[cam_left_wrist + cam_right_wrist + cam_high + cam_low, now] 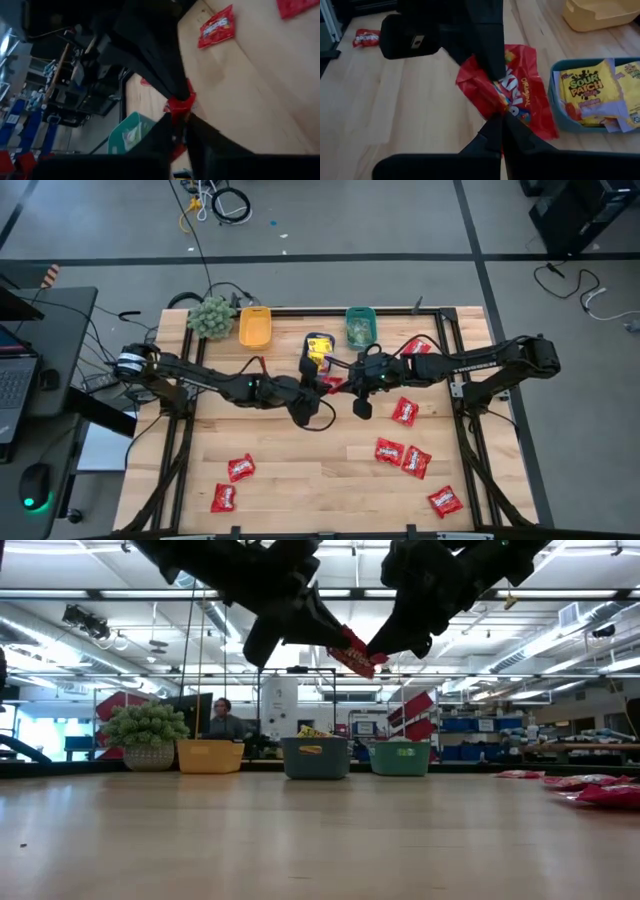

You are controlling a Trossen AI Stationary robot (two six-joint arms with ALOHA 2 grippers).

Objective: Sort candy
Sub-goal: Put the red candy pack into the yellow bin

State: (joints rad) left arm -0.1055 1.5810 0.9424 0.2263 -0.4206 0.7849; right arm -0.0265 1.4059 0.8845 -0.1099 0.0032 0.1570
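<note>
One red candy packet (pixel 352 652) hangs in the air between both grippers, just in front of the blue bin (pixel 320 348), which holds yellow packets (pixel 582 87). My left gripper (pixel 322 385) comes from the left and my right gripper (pixel 345 383) from the right; both are shut on this packet. Other red packets lie flat on the table: several on the right (pixel 404 411) and two at the near left (pixel 240 468). Tiny pale green candies lie in the teal bin (pixel 360 327). The orange bin (pixel 255 327) stands left of the blue one. My left gripper (pixel 180 125) pinches one edge of the red packet (pixel 176 106) between its two fingertips, slanting down from the table's left. The packet is lifted clear of the table. My right gripper (pixel 501 120) pinches the opposite edge of the packet (pixel 512 107) between its fingertips, slanting down from the table's right. The packet (pixel 525 95) spreads crumpled between its fingers and the left gripper's fingers (pixel 487 55).
A fuzzy green plant (pixel 210 317) stands at the far left corner beside the bins. Another red packet (pixel 418 347) lies under the right arm near the teal bin. Bare wood shows in the table's middle (pixel 320 460). A person (pixel 222 720) sits beyond the far edge.
</note>
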